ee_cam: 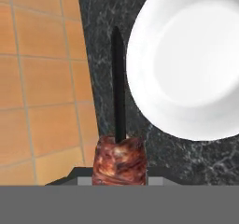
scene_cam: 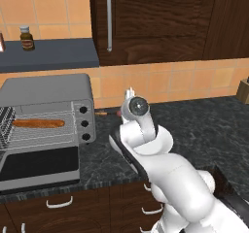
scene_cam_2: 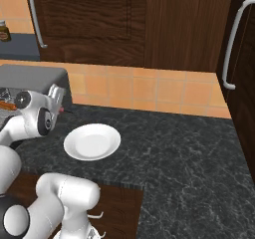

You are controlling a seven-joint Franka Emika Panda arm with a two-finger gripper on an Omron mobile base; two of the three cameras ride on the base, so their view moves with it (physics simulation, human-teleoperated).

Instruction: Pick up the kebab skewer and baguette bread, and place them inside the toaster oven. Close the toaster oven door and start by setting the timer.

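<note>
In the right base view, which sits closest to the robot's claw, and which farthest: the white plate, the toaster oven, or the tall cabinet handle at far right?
From the gripper:
1. toaster oven, just left, behind it.
2. white plate, on the counter beside it; nearly tied with the oven.
3. cabinet handle, far right.

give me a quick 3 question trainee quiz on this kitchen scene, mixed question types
1. True or false: the baguette bread already lies on a rack inside the toaster oven.
2. What is the gripper shut on? A) the kebab skewer B) the white plate C) a knob
3. Fill in: the toaster oven door is ____.

Key: 1 true; 2 A; 3 open
</note>
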